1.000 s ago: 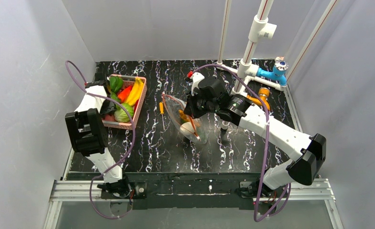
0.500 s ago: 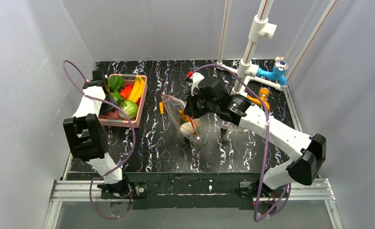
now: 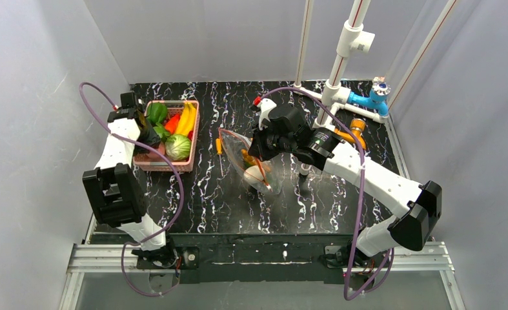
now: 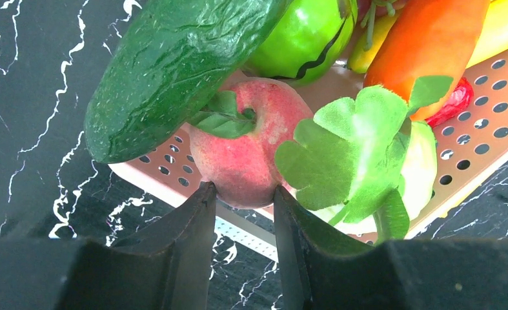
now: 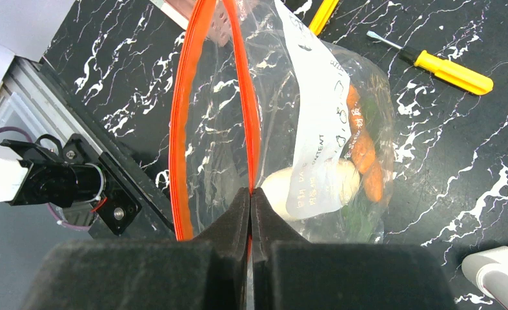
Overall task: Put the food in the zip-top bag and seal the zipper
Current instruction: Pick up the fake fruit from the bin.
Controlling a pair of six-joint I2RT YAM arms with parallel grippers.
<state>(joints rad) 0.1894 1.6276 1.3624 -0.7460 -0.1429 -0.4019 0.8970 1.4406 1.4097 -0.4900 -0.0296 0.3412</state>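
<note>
Watching from beside the rig. The left arm point(image 3: 119, 145) has lifted a little over the last second. Its elbow has shifted only a little, and the claw is still over the near left part of the pink basket point(image 3: 193, 135). The round green cabbage point(image 3: 178, 147), slightly covered a second ago, now shows in full in the basket's near corner. The basket itself looks nudged, its near end turned slightly toward mid-table.

Left claw point(image 4: 244, 190): part-spread, one finger on each side of the red-pink ball point(image 4: 241, 145), both touching its lower flanks. It reads as a pinch on the ball. The ball sits at the basket's edge, above the rim. The dark green cucumber point(image 4: 167, 64) leans across its top, and leafy greens point(image 4: 361, 142) crowd its right side. I cannot tell whether the ball has cleared the basket floor.

Right claw point(image 5: 250, 194): pressed together on the zipper point(image 5: 186, 129), holding one lip of the zip-top bag point(image 5: 283, 97) up. No change on this side. The bag stands mid-table point(image 3: 225, 194), mouth held open, well apart from the basket. Already inside are the long white radish point(image 5: 283, 194) and the small orange piece point(image 5: 366, 155). A yellow-handled screwdriver point(image 5: 451, 71) lies beside the bag.

Meaning: the next pick is in the left claw's pinch, still over the basket. The cucumber may drag out with the ball. Most of the food remains in the basket, and the zipper is unsealed.
</note>
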